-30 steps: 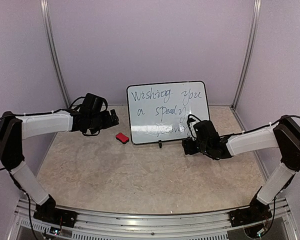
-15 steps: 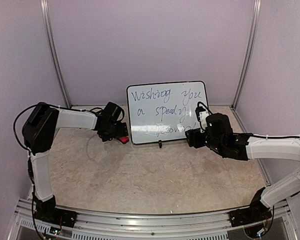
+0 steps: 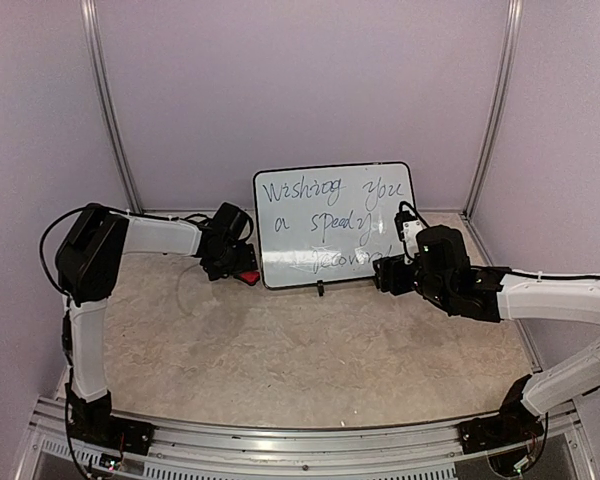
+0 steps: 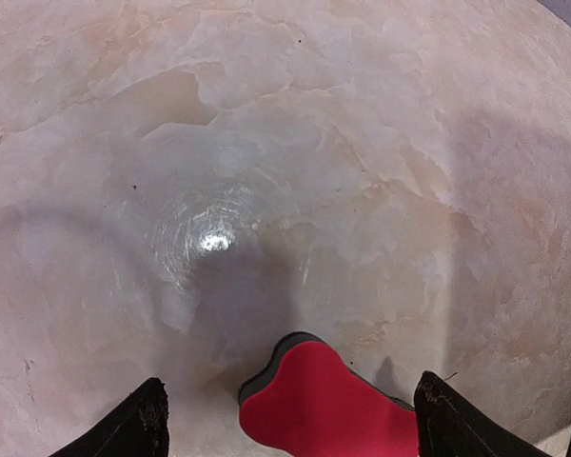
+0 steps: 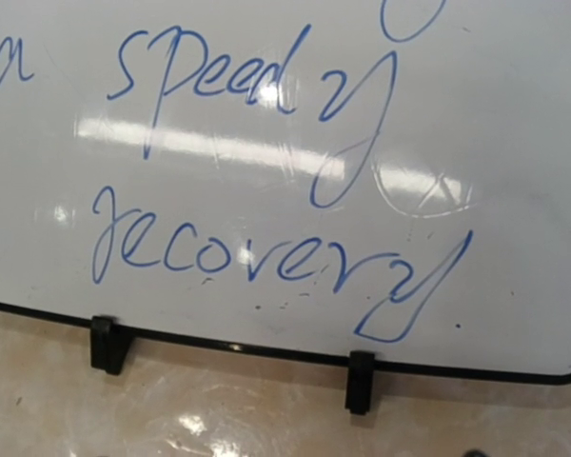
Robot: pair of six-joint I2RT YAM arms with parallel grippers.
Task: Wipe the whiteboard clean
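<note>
Risks first. The left gripper is open, its two fingers standing wide on either side of the red eraser and touching neither side of it; nothing is held. In the left wrist view the eraser sits skewed and nearer one finger than the other, so a close from here would likely meet one side first and push or turn the block on the smooth table rather than pinch it square. The eraser lies just beside the lower left corner of the whiteboard, so a shoved block or a swinging wrist could knock that corner. The board stands on small black feet and looks light; my judgement is that wiping pressure could slide it or tip it backward unless something braces it. The right gripper is near the board's lower right corner, facing it, partly open; its fingers are out of its own camera's view and too small from above, so I cannot tell whether it touches the board. Board itself: at the back of the table, leaning slightly back, white with rounded corners and a thin black rim. Blue handwriting covers most of it, reading "Wishing you a speedy recovery". No patch looks wiped, only glare and faint smears. Erasing not yet begun.
</note>
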